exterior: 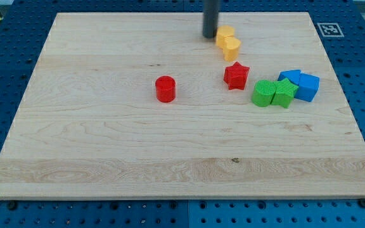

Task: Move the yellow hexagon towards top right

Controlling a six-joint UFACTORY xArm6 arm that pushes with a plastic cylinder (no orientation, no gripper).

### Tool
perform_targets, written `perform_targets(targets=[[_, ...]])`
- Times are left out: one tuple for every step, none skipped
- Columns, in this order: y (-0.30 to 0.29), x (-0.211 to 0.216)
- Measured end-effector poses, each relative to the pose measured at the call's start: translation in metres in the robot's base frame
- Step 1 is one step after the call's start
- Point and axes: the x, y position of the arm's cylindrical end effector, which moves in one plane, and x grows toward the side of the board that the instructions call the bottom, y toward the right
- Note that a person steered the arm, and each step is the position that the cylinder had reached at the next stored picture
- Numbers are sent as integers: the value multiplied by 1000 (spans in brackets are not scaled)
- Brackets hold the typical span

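Observation:
The yellow hexagon (224, 34) lies near the view's top, right of centre, touching a second yellow block, heart-like in shape (232, 48), just below and right of it. My tip (210, 35) stands right against the hexagon's left side. The dark rod rises from there out of the view's top.
A red star (236, 75) lies below the yellow blocks. A red cylinder (165, 88) stands near the board's middle. At the right, a green cylinder-like block (263, 93), a green star (284, 93) and two blue blocks (302, 85) sit clustered. A marker tag (329, 29) is at the top right.

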Motion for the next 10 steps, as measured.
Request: perform_targets(targets=[[13, 8], [24, 16], [60, 30], [66, 46], [100, 66], [134, 66], [146, 66], [196, 67], [180, 67], [143, 65]])
